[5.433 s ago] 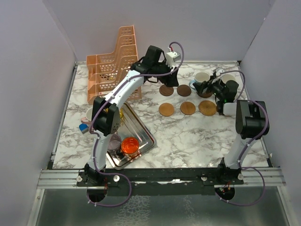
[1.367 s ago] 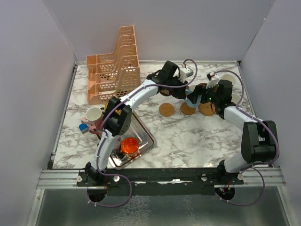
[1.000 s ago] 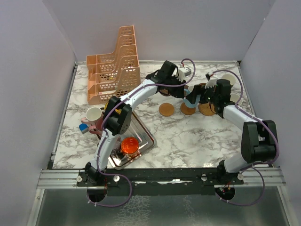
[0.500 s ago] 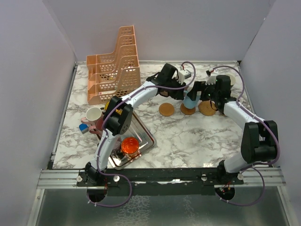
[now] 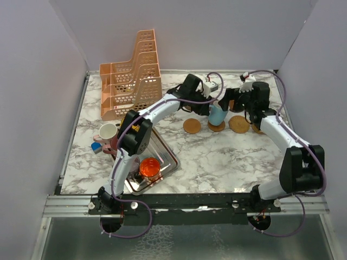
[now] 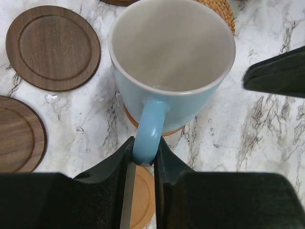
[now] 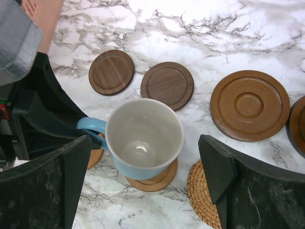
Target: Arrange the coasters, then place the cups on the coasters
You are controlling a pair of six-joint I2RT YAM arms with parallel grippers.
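A light blue cup [image 6: 171, 62] hangs slightly tilted over a light tan coaster [image 7: 152, 179], and my left gripper [image 6: 143, 152] is shut on its handle. Whether the cup touches the coaster I cannot tell. In the top view the cup [image 5: 217, 114] is mid-table between both grippers. My right gripper [image 7: 143, 143] is open above it, one finger on each side, touching nothing. Around it lie two dark coasters [image 7: 111, 71] [image 7: 167, 85], a large brown coaster [image 7: 249, 105] and a woven coaster [image 7: 205, 195]. Another tan coaster [image 5: 191, 126] lies to the left.
A stack of orange plastic trays [image 5: 130, 81] stands at the back left. A silver tray [image 5: 165, 154] near the left arm's base holds a glossy orange cup [image 5: 150, 168] and a grey-purple cup [image 5: 132, 162]. A white cup [image 5: 108, 131] stands by its left edge.
My right gripper has risen and drawn back from the blue cup, staying open. My left gripper has closed on the handle, the cup shifting only slightly over the tan coaster.
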